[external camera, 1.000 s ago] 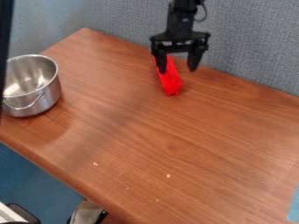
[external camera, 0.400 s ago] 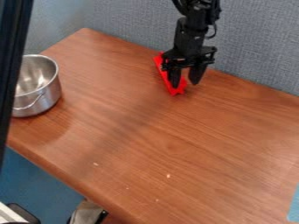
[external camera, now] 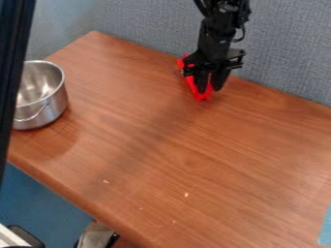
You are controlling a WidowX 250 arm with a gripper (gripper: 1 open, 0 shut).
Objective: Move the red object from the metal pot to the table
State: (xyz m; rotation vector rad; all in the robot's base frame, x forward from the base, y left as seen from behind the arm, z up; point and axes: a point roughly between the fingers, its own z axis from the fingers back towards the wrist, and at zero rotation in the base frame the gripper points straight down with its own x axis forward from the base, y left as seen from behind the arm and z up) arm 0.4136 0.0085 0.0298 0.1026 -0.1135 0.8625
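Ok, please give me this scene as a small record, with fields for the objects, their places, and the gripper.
red object: on the table, far side, between the gripper's fingers
metal pot: at the left edge of the table, upright, nothing red seen in it
table: reddish-brown wood
gripper: pointing down at the red object, fingers either side of it; firm grip cannot be told
pot to red object: well apart
task state: red object is out of the pot
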